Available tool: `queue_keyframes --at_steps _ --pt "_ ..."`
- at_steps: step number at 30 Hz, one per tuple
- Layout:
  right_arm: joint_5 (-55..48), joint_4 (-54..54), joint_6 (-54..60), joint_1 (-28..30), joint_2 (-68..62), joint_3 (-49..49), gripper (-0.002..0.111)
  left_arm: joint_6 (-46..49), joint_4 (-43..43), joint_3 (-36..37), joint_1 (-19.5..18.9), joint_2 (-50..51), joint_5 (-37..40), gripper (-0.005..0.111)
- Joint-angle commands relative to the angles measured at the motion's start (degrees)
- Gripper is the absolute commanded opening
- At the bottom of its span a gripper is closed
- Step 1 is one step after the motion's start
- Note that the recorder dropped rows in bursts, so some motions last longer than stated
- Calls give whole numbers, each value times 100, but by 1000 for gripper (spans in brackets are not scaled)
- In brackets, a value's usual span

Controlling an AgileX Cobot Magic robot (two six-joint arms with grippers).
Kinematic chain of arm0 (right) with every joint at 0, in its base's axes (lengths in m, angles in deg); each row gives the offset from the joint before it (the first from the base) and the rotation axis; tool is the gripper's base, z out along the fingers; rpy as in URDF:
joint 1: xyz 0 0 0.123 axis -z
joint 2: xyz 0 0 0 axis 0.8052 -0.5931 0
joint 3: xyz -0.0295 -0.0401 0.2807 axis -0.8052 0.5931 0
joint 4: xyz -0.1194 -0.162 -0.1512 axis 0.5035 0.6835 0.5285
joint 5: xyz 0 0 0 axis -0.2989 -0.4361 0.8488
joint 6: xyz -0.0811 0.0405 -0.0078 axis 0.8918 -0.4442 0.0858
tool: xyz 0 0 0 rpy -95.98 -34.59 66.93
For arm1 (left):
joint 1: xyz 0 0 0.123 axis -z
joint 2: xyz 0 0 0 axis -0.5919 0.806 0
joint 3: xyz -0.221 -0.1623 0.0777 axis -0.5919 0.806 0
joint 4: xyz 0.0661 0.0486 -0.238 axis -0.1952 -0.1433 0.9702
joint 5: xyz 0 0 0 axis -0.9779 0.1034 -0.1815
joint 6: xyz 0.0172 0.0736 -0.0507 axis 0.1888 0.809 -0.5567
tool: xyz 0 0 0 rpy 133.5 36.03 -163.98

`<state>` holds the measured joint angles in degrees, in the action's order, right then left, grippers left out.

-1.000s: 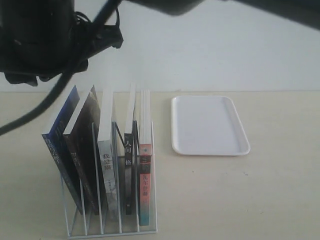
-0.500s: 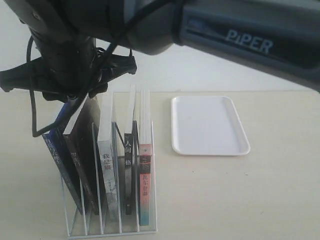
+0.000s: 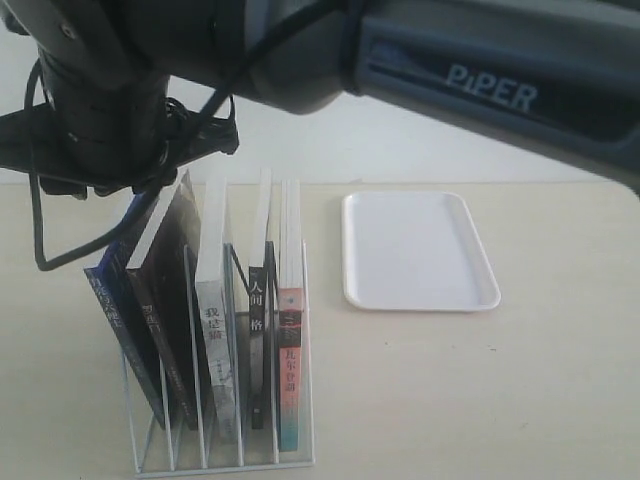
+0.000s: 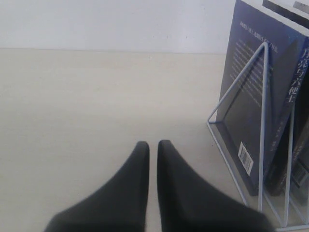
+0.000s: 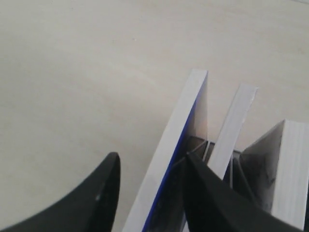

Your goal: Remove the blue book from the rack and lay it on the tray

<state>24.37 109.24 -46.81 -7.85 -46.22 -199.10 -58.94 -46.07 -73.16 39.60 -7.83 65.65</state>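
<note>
The blue book (image 3: pixel 108 312) leans in the leftmost slot of the white wire rack (image 3: pixel 222 455). My right arm's wrist (image 3: pixel 100 120) hangs over the book's top and hides the fingers in the exterior view. In the right wrist view my right gripper (image 5: pixel 152 155) is open and straddles the blue book's top edge (image 5: pixel 181 140). One finger (image 5: pixel 99 193) stands clear on the outer side, the other (image 5: pixel 207 193) is still above the neighbouring book's top edge. My left gripper (image 4: pixel 153 143) is shut, empty and low over the table beside the blue book's back (image 4: pixel 246 106). The white tray (image 3: pixel 418 250) lies empty to the right.
Several other books stand in the rack: a dark brown-black one (image 3: pixel 170 300), a white-spined one (image 3: pixel 215 330), a thin black one (image 3: pixel 258 330) and a pink-red-spined one (image 3: pixel 290 350). The right arm's link (image 3: pixel 480 80) spans the upper exterior view. The pale tabletop (image 3: pixel 470 400) lies around the rack.
My right arm has swung in across the view and come over the rack, its wrist then shifting a little left above the blue book. The books and tray have not moved.
</note>
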Motion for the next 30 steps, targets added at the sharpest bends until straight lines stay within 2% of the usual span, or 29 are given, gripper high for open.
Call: queue_keyframes --at_steps 1,30 --pt "33 -21 42 25 -152 -53 40 -49 -17 20 -23 -20 -24 6" --pt "178 524 -296 25 -619 -53 40 -49 -17 20 -23 -20 -24 6"
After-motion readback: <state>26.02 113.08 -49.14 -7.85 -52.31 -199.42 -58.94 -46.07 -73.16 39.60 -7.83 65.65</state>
